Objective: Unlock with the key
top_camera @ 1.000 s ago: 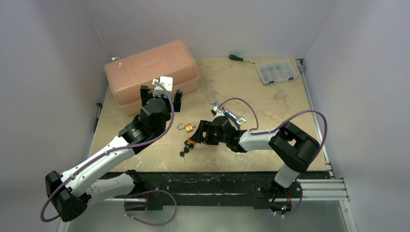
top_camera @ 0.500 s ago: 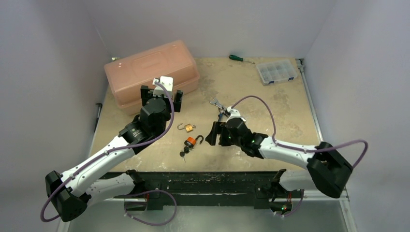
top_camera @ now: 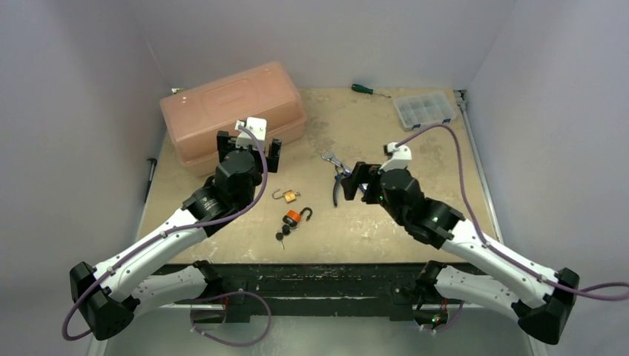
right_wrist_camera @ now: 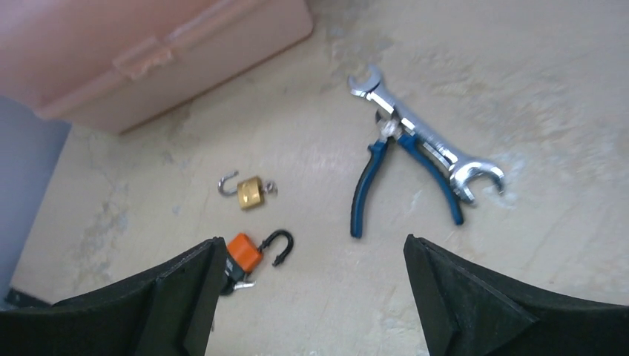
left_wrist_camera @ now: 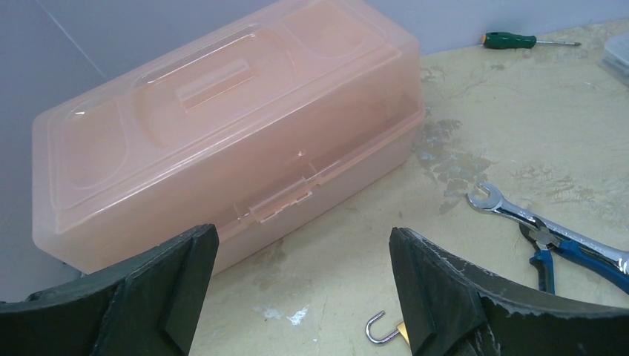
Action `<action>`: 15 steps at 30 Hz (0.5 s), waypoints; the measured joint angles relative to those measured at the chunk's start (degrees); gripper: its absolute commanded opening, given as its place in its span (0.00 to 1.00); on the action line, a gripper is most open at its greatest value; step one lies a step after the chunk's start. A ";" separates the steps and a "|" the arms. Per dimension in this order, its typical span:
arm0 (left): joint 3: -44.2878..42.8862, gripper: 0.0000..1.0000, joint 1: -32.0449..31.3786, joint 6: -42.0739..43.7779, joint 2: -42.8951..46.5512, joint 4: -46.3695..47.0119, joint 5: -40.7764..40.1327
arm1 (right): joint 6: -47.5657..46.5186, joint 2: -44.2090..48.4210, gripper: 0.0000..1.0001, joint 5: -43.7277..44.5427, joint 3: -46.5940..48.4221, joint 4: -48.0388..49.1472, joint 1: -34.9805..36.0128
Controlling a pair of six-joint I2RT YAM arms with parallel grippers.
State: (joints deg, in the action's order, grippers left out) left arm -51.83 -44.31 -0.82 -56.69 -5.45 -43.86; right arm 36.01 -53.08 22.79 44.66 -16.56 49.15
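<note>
Orange padlock (top_camera: 294, 217): lies flat on the tabletop (top_camera: 415, 222), near the front edge and between the two arms, touching neither.
Padlock axis: its long axis runs on a slant, from the keys at the near-left end to the shackle at the far-right end.
Shackle (right_wrist_camera: 278, 245): black, hook-shaped, with one leg free of the orange body, so it stands open; the hook points toward the right arm's side.
Keys (top_camera: 282, 234): a small dark bunch right at the padlock's near-left end. I cannot tell if one is seated in the keyhole; in the right wrist view a finger partly covers them.
Brass padlock (top_camera: 290, 196): just behind the orange one and apart from it, with its silver shackle pointing left.
Left gripper (top_camera: 248, 148): fingers spread wide with nothing between them, hovering in front of the pink toolbox (top_camera: 234, 111) and facing its latch side.
Right gripper (top_camera: 347, 183): fingers spread wide and empty, raised above the tabletop to the right of both padlocks, over the pliers.
Pliers (right_wrist_camera: 404, 174): blue-handled, lying across the wrench (right_wrist_camera: 423, 141) to the right of the padlocks.
Screwdriver (top_camera: 363, 89): green-handled, at the far edge.
Parts organizer (top_camera: 424, 110): clear, in the far right corner.
</note>
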 measured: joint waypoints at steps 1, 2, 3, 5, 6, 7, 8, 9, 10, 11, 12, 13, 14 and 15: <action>0.00 0.92 0.02 0.00 0.00 0.02 0.09 | -0.11 1.27 0.99 2.03 1.66 -2.03 0.00; 0.00 0.92 0.00 0.00 0.00 0.00 0.17 | -0.22 2.40 0.99 3.93 3.43 -4.22 0.00; 0.00 0.92 0.00 0.00 0.00 0.00 0.24 | -0.31 3.45 0.99 5.62 5.25 -6.29 0.00; 0.00 0.92 0.02 0.00 0.00 0.00 0.31 | -0.48 5.27 0.99 8.31 8.57 -9.86 0.00; 0.00 0.92 0.00 0.00 0.00 0.00 0.42 | -0.70 6.45 0.99 9.77 10.49 -11.74 -0.04; 0.00 0.92 0.02 0.00 0.00 0.00 0.46 | -0.74 7.34 0.99 10.64 11.61 -12.83 -0.04; 0.00 0.92 0.02 0.00 0.00 -0.02 0.63 | -0.98 8.55 0.99 11.41 12.72 -13.90 -0.04; 0.00 0.92 0.02 0.00 0.00 -0.02 0.70 | -1.16 9.86 0.99 12.24 13.60 -14.80 -0.04; 0.00 0.92 0.02 0.00 0.00 -0.04 0.85 | -1.33 11.30 0.99 12.70 14.19 -15.52 -0.04; 0.00 0.92 0.02 0.00 0.00 -0.04 1.03 | -1.53 12.81 0.99 13.18 14.43 -15.89 -0.04; 0.00 0.92 0.02 0.00 0.00 -0.07 1.20 | -1.62 14.53 0.99 13.68 14.43 -16.20 -0.04; 0.00 0.92 0.00 0.00 0.00 -0.09 1.29 | -1.70 15.74 0.99 13.86 14.40 -16.48 -0.04; 0.00 0.92 0.00 -0.02 0.00 -0.11 1.44 | -1.81 17.38 0.99 14.05 14.19 -16.37 -0.04; 0.00 0.92 0.00 -0.02 0.00 -0.13 1.55 | -1.95 19.39 0.99 14.25 13.73 -16.15 -0.04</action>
State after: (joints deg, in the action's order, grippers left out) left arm -51.83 -44.31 -0.84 -56.69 -5.58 -42.30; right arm 34.06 -33.69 37.04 58.39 -32.71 49.10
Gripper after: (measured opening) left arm 0.920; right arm 0.987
